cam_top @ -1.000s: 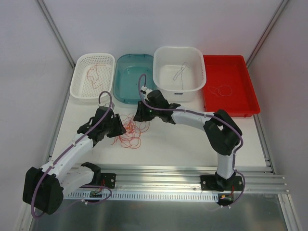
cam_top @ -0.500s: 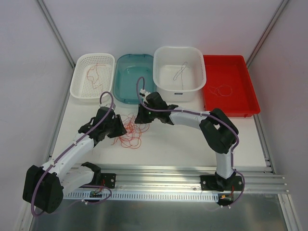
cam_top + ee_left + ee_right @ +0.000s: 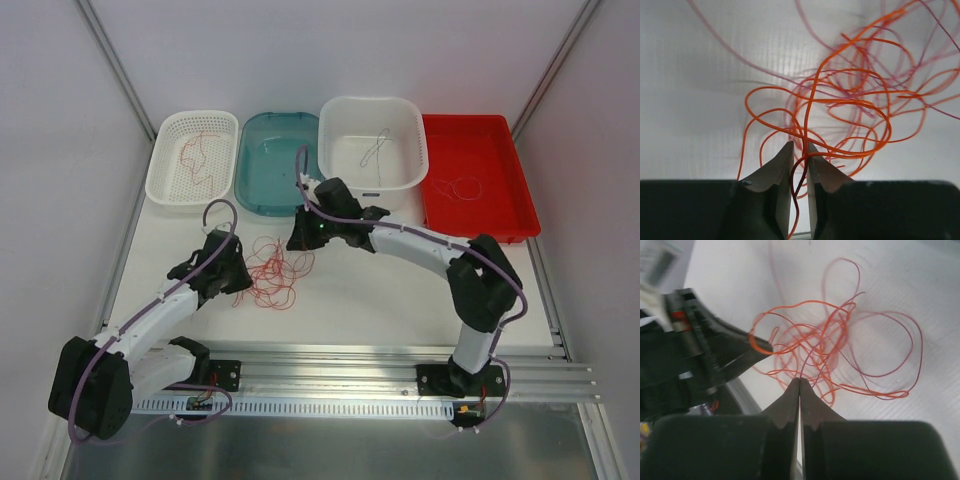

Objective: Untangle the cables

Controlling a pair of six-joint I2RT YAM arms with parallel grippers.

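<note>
The cables (image 3: 276,270) are a loose tangle of thin orange and red loops on the white table between the two arms. My left gripper (image 3: 232,270) is at the tangle's left edge. In the left wrist view its jaws (image 3: 800,150) stand almost together, with one orange cable (image 3: 805,120) running down between them. My right gripper (image 3: 297,240) hangs above the tangle's upper right. Its jaws (image 3: 800,381) are pressed together on a thin reddish-purple strand (image 3: 812,352) that rises from the tangle (image 3: 825,345).
Four containers line the back: a white basket (image 3: 165,180) holding a red wire, a teal tray (image 3: 250,185), a white tub (image 3: 335,175) holding a pale wire, and a red tray (image 3: 500,215) holding a wire loop. A metal rail (image 3: 350,360) runs along the near edge.
My right gripper has lifted with its strand. My left gripper has lowered. The tangle has spread a little.
</note>
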